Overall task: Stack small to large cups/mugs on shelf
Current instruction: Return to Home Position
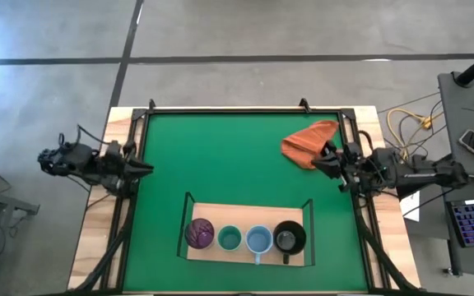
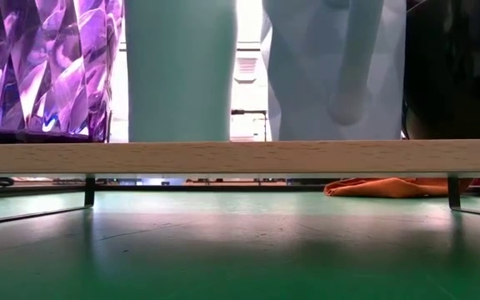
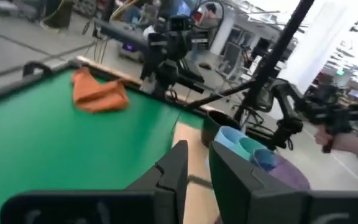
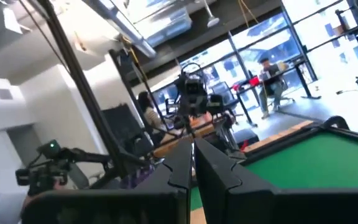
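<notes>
Right pincer point(image 4: 192, 149) closed, faceted, apparently glass tumbler point(image 2: 48, 67)

Grey concrete floor point(image 1: 245, 33) crossed by dark seams — tall bright windows point(image 4: 303, 37), a silver ceiling duct point(image 4: 135, 34) overhead.

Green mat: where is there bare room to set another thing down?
Bare: a wide stretch of green mat between left gripper, orange cloth and shelf. Crowded: the shelf, four cups filling it, and the corner where right gripper sits by the cloth.
</notes>
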